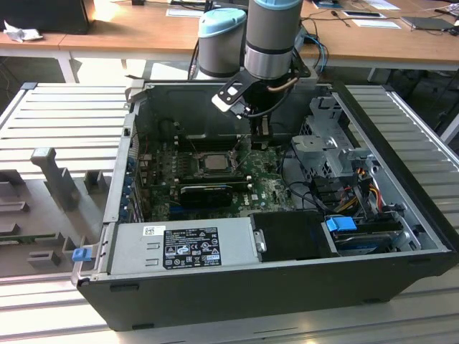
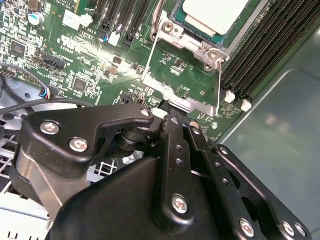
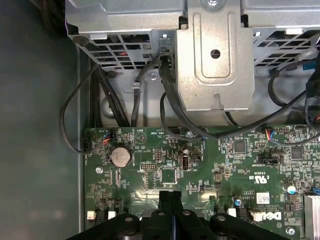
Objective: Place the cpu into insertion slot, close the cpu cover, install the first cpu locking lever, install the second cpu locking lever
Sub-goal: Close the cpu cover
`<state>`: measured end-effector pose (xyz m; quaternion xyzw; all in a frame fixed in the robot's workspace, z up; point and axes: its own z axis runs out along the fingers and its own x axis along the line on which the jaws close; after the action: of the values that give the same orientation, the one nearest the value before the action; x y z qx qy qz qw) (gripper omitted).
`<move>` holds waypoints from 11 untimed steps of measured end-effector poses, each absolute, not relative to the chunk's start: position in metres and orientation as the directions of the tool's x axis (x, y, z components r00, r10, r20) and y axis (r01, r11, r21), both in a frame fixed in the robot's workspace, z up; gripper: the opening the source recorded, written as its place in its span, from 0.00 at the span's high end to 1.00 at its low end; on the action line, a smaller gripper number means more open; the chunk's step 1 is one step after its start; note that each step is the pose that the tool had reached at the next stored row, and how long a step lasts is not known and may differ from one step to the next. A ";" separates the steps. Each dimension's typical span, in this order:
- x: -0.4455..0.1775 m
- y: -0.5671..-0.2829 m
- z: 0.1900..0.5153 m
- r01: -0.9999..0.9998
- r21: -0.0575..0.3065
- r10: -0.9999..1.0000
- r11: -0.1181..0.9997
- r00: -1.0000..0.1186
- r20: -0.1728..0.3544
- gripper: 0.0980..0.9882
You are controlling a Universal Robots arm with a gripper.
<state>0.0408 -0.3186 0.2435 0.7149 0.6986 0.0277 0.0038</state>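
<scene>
1. Centre of the exterior view, inside the computer case (image 1: 287, 287): the cpu (image 1: 214, 162) lies flat in the insertion slot (image 2: 192, 41), pale top up.
2. The cpu cover (image 2: 177, 101) stands open, tilted off the motherboard (image 3: 165, 165); green board shows through its window.
3. My gripper (image 2: 171, 117): fingers (image 3: 164, 200) pressed together, tips at the cover's free edge; touching or just beside, I cannot tell.
4. Handling, my judgement: push that edge centrally, in an arc about the hinge, tips clear of the chip, so the frame does not twist.
</scene>
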 end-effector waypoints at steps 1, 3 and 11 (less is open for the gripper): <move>0.041 -0.319 0.243 0.999 0.044 0.999 -0.024 0.022 0.034 0.99; 0.040 -0.319 0.243 0.999 0.044 0.999 -0.024 0.022 0.034 0.99; 0.037 -0.319 0.243 0.999 0.044 0.999 -0.024 0.022 0.034 0.99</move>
<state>0.0370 -0.3186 0.2435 0.7149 0.6987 0.0277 0.0038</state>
